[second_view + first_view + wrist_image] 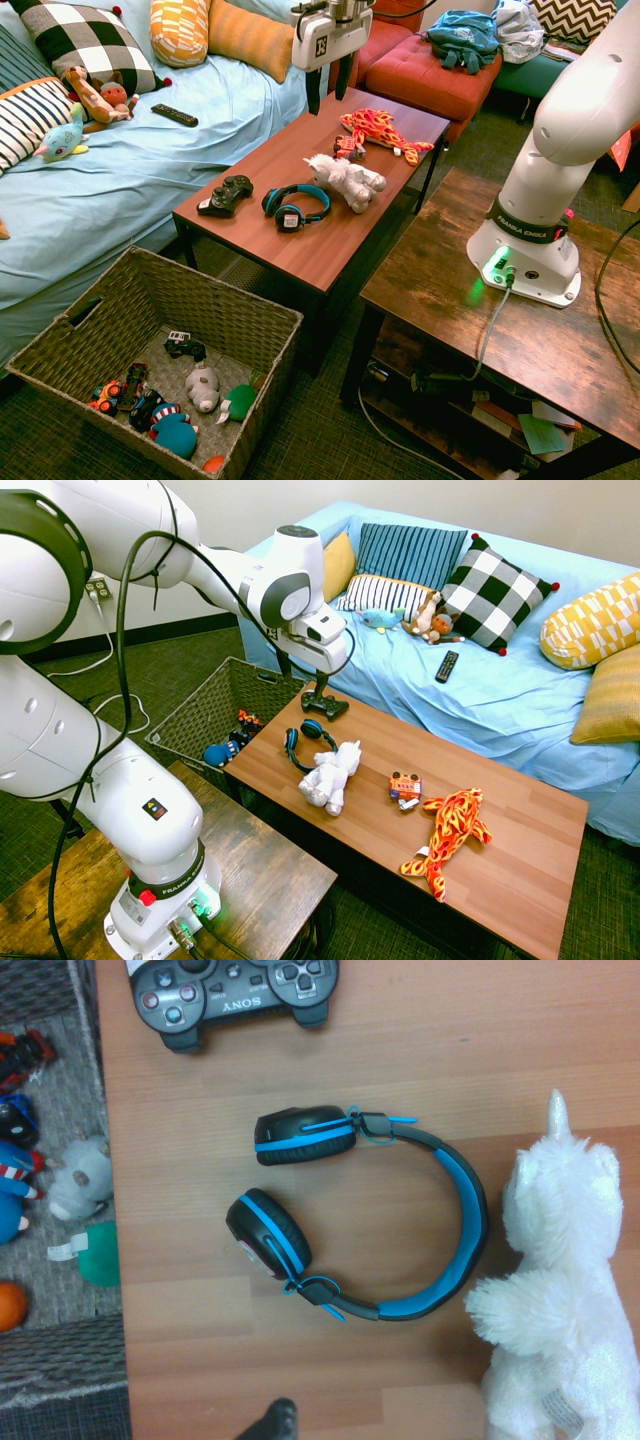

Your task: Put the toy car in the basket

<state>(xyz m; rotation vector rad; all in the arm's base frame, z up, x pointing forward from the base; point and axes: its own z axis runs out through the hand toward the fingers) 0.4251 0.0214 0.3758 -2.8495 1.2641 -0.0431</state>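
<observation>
We list one car [405, 786], boxy, orange plastic with white details, on the table [530, 855], near the plush lizard [455, 832]; it lies well apart from the gripper [328, 103], which hangs above the tabletop. Item: jaws, wide apart, holding nothing and touching nothing.

We further record: table, smooth wood-grain top; one unicorn [565, 1290], white, fluffy, with a shiny pointed horn; one pair of headphones [470, 1220], black with blue bands, curved; one controller [240, 995], black, two-gripped; the lizard, soft, long, orange-and-yellow flame pattern; one basket [215, 305], rectangular, woven, dark, flared, containing several toys [175, 437].
</observation>
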